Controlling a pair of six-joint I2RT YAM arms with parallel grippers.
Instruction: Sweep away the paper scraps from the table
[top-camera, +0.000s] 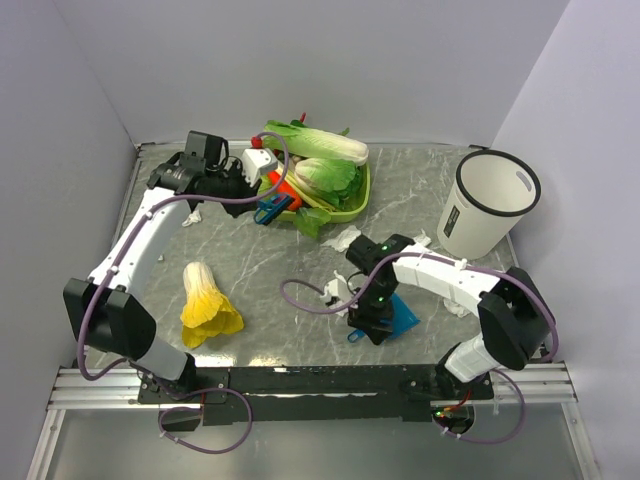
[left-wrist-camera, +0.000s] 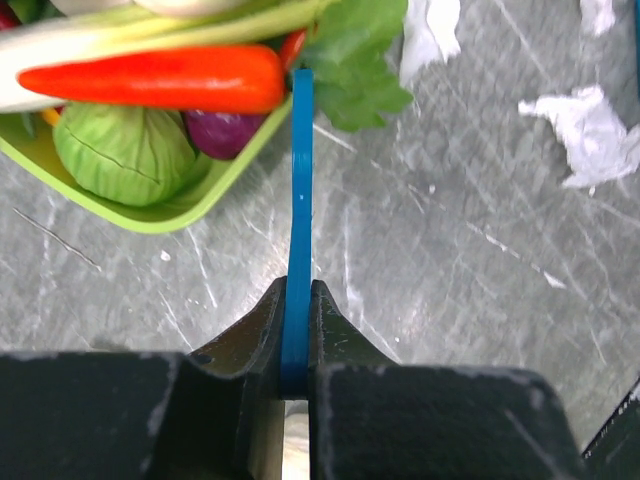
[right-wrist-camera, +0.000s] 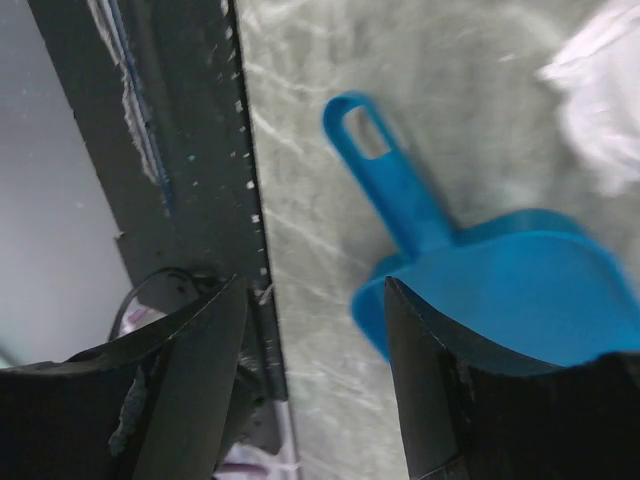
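Just off the green tray's rim, the left gripper clamps a thin blue tool. White paper scraps lie on the table beside that tray, bare marble around them. Well away from it, the right gripper gapes empty over a blue dustpan.

In the right wrist view a blurred paper scrap runs off the edge; the blue dustpan is cut off too.

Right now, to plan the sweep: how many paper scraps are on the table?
5 paper scraps: one right of the green tray, one just nearer, one beside the white bin, one right of the dustpan, one beside the left arm. The arms may hide more.
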